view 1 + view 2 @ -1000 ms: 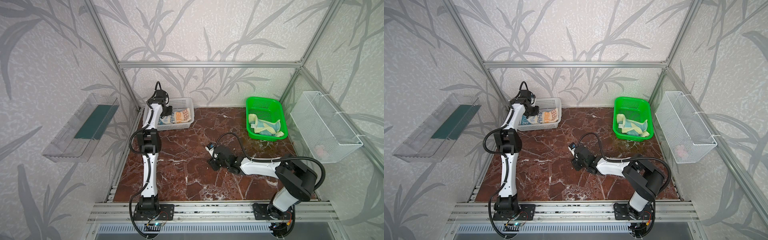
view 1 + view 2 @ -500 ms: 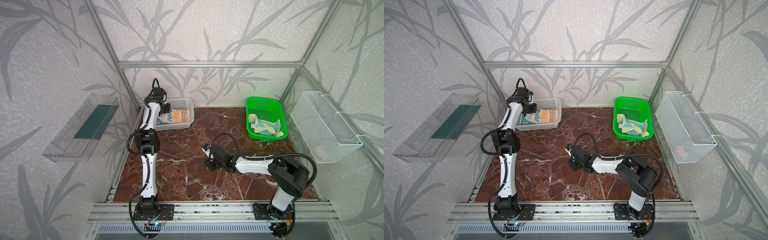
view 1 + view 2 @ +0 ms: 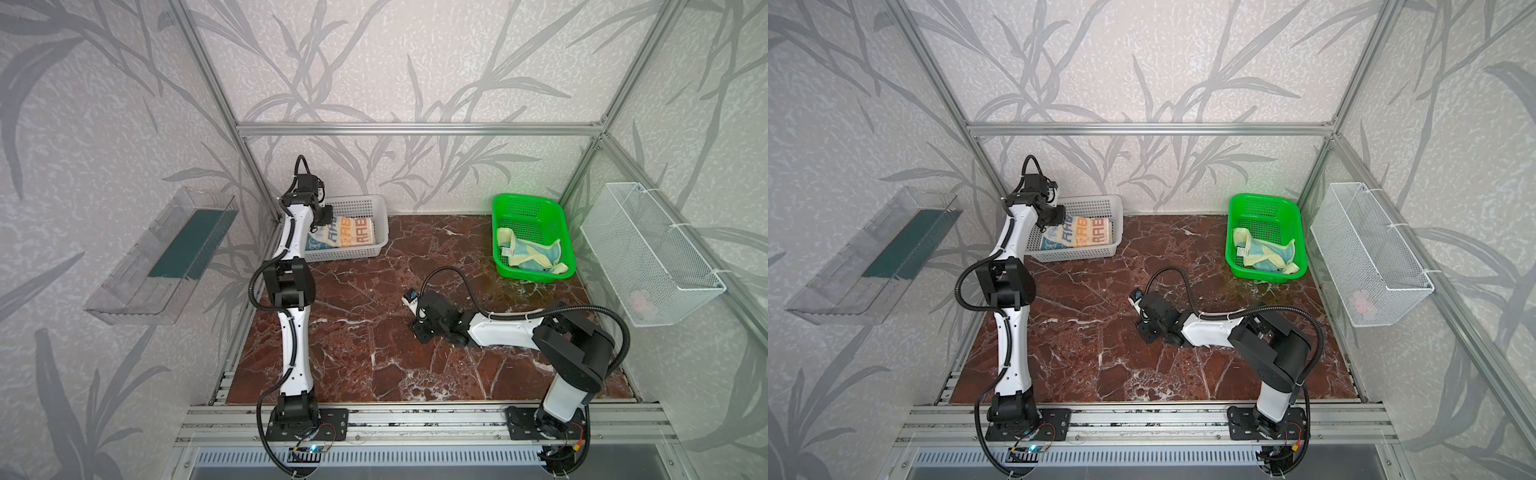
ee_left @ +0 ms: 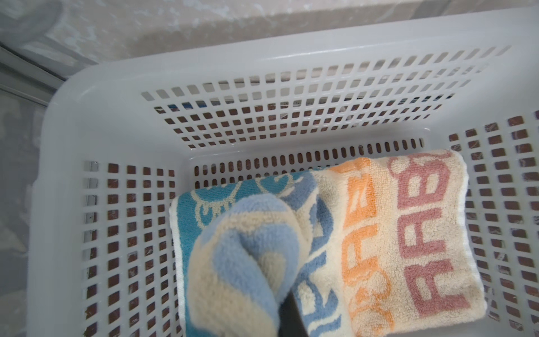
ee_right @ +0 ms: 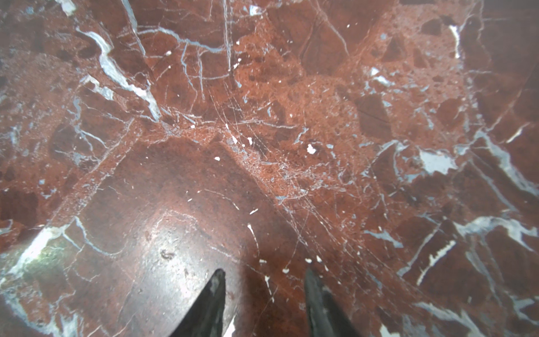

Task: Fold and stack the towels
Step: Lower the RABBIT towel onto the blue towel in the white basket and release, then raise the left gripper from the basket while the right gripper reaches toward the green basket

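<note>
The striped "RABBIT" towel (image 3: pixel 353 232) (image 3: pixel 1086 232) (image 4: pixel 408 233) lies folded in the white basket (image 3: pixel 365 203) (image 3: pixel 1100 201) (image 4: pixel 262 58). It rests on the blue towel with cream rabbit faces (image 4: pixel 189 210), of which only an edge shows. My left gripper (image 3: pixel 322 216) (image 3: pixel 1054 216) (image 4: pixel 287 309) is shut on a raised blue-and-cream fold of the striped towel. The teal and pale yellow towel (image 3: pixel 532 253) (image 3: pixel 1266 253) lies crumpled in the green basket (image 3: pixel 523 199) (image 3: pixel 1262 198). My right gripper (image 3: pixel 420 333) (image 3: pixel 1148 332) (image 5: pixel 264 272) hangs open just over bare marble, holding nothing.
A wire basket (image 3: pixel 648 253) hangs on the right wall with something pink inside. A clear plastic shelf (image 3: pixel 162 257) is fixed to the left wall. Metal frame posts stand at the table's back corners, and the white basket sits close to the left one.
My left arm has risen a little over the white basket, taking the towel fold with it. My right gripper has slid leftward over the marble, still open.
</note>
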`<state>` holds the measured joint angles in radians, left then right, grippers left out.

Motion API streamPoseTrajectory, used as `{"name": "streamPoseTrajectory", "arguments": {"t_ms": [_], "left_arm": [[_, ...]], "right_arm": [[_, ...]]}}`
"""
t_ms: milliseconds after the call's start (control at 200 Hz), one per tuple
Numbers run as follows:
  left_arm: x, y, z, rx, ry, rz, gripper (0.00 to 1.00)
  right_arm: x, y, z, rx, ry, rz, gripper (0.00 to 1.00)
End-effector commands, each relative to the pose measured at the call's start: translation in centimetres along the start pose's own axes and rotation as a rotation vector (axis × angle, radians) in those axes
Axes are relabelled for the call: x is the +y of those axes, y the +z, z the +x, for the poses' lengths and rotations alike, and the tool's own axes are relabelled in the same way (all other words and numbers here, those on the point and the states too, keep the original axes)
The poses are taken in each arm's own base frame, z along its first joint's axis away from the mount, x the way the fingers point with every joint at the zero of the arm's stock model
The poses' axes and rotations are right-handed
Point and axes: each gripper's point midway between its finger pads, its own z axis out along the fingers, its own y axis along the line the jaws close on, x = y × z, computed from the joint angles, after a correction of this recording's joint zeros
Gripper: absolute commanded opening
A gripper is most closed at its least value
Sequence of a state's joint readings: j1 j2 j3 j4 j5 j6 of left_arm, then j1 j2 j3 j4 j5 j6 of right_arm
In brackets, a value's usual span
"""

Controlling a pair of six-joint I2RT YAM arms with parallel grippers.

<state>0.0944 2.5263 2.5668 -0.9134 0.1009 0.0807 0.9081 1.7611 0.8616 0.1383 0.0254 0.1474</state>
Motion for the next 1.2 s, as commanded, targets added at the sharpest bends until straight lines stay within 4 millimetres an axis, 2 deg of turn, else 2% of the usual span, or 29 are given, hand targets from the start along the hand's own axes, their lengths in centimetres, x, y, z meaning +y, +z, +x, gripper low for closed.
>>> {"name": "streamPoseTrajectory", "arguments": {"t_ms": [0, 325, 495, 515, 540, 560, 750, 935, 1070, 1195], "left_arm": [[1.0, -1.2, -0.7, -0.019, 0.026, -0.030, 0.01], [1.6, 1.4, 0.4, 0.011, 0.044, -0.062, 0.49], [2.6, 0.4, 0.1, 0.011, 0.064, -0.124, 0.63], [2.7, 0.2, 0.0, 0.008, 0.066, -0.130, 0.71], [2.9, -0.3, -0.2, 0.003, 0.067, -0.140, 0.92], [3.0, -0.6, -0.4, -0.004, 0.069, -0.147, 0.96], [3.3, -5.8, -3.2, -0.095, 0.068, -0.175, 0.99], [2.3, -10.8, -4.9, -0.168, 0.064, -0.169, 0.99], [-0.8, -13.7, -4.7, -0.192, 0.095, -0.079, 0.99], [-4.4, -15.3, -3.3, -0.188, 0.103, 0.015, 0.99]], "right_arm": [[0.6, 0.2, -0.9, -0.001, -0.021, -0.009, 0.45], [1.2, 0.3, -1.2, 0.003, -0.045, -0.014, 0.45], [1.3, 0.3, -1.5, -0.003, -0.054, -0.013, 0.45], [1.3, 0.2, -1.5, -0.006, -0.053, -0.013, 0.45], [1.4, 0.2, -1.6, -0.008, -0.054, -0.013, 0.45], [1.4, 0.2, -1.6, -0.011, -0.053, -0.012, 0.45], [1.1, 0.0, -2.1, -0.027, -0.055, 0.002, 0.46], [0.3, -0.6, -2.9, -0.053, -0.058, 0.054, 0.48], [-1.1, -1.7, -4.3, -0.073, -0.079, 0.143, 0.50], [-2.4, -3.1, -6.2, -0.080, -0.135, 0.229, 0.54]]}}
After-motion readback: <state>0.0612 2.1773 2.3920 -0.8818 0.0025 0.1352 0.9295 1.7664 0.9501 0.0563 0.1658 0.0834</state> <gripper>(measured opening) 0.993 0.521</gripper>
